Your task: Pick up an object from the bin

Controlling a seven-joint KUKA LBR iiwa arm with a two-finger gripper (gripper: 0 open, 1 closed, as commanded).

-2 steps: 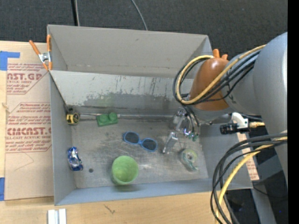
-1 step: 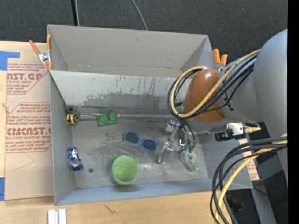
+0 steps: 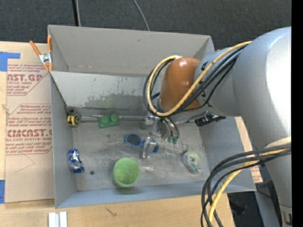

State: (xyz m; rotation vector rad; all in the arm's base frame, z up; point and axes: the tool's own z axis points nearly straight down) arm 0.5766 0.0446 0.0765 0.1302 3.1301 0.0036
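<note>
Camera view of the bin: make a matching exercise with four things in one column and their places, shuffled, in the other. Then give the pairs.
Things:
1. green cup
2. green block
3. blue and white wrapper
4. pale round thing

Places:
A. close to the left wall
B. at the foot of the back wall
C. to the right of the gripper in the view
D. by the middle of the front wall

Pairs: 1-D, 2-B, 3-A, 4-C.

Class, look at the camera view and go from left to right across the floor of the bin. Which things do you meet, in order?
Blue-and-white crumpled wrapper → green block → blue oval thing → gripper → pale greenish round thing.
</note>
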